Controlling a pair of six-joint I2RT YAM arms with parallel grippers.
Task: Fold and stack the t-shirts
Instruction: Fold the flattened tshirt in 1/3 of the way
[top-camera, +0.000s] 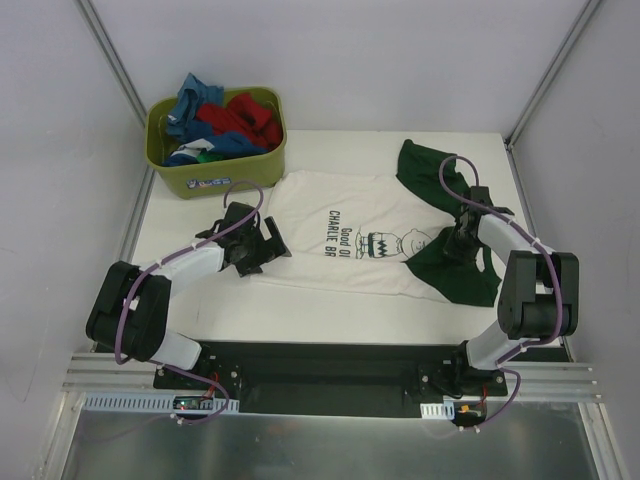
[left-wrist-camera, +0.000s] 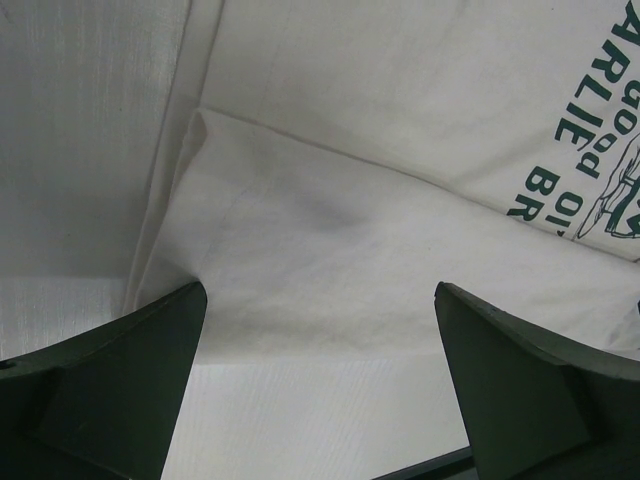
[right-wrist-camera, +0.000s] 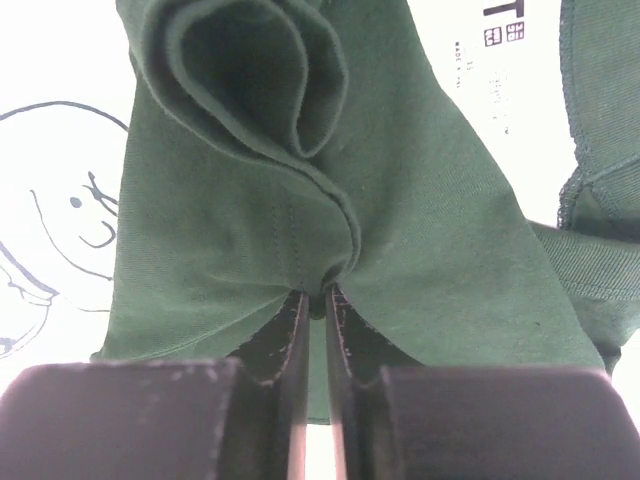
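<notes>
A cream t-shirt (top-camera: 330, 235) with dark green sleeves and a dark green "Charlie Brown" print lies spread on the white table. My left gripper (top-camera: 262, 247) is open, its jaws wide apart just above the shirt's cream hem (left-wrist-camera: 330, 270), holding nothing. My right gripper (top-camera: 458, 243) is shut on a bunched fold of the near dark green sleeve (right-wrist-camera: 300, 200); the cloth gathers into the fingertips (right-wrist-camera: 298, 312). The far green sleeve (top-camera: 425, 170) lies flat at the back right. Blue, red and green shirts (top-camera: 225, 125) are heaped in the tub.
An olive-green plastic tub (top-camera: 215, 175) stands at the back left corner of the table. Metal frame posts rise at both back corners. A black base rail runs along the near edge between the arm bases.
</notes>
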